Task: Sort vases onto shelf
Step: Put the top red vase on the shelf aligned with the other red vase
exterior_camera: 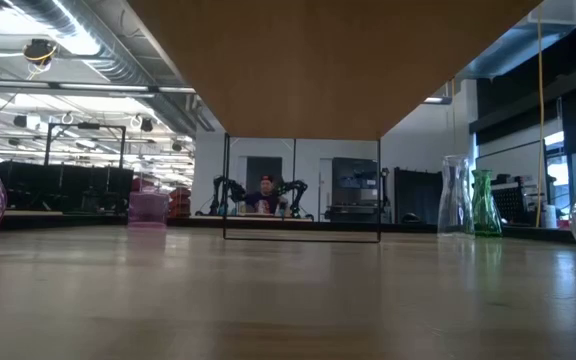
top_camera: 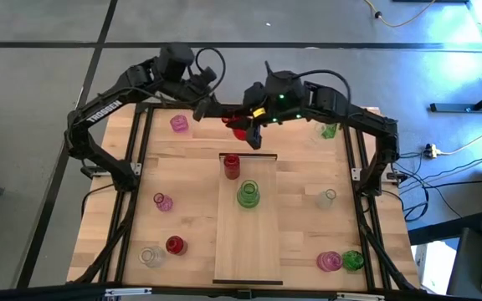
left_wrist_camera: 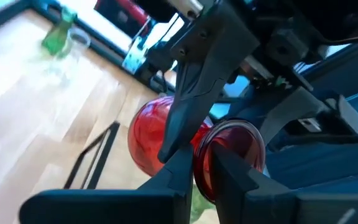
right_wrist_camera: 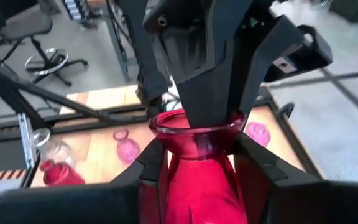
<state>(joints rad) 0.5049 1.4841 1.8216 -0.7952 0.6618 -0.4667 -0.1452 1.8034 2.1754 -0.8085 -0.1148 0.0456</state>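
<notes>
Above the shelf's [top_camera: 249,251] end nearest the arm bases, the right pincer [right_wrist_camera: 201,146] clasps the neck of a red vase [right_wrist_camera: 197,180], one finger on each side. The left pincer [left_wrist_camera: 199,163] pinches that vase's rim, one finger inside the mouth. The vase's long axis runs across the right pincer's reach, mouth toward the left one, so both arms are equally near.

Two vases stand on the shelf, a red [top_camera: 231,165] and a green [top_camera: 248,195]. Beside it on the bench [top_camera: 182,167] I count one red, two green, three pink and three clear.
</notes>
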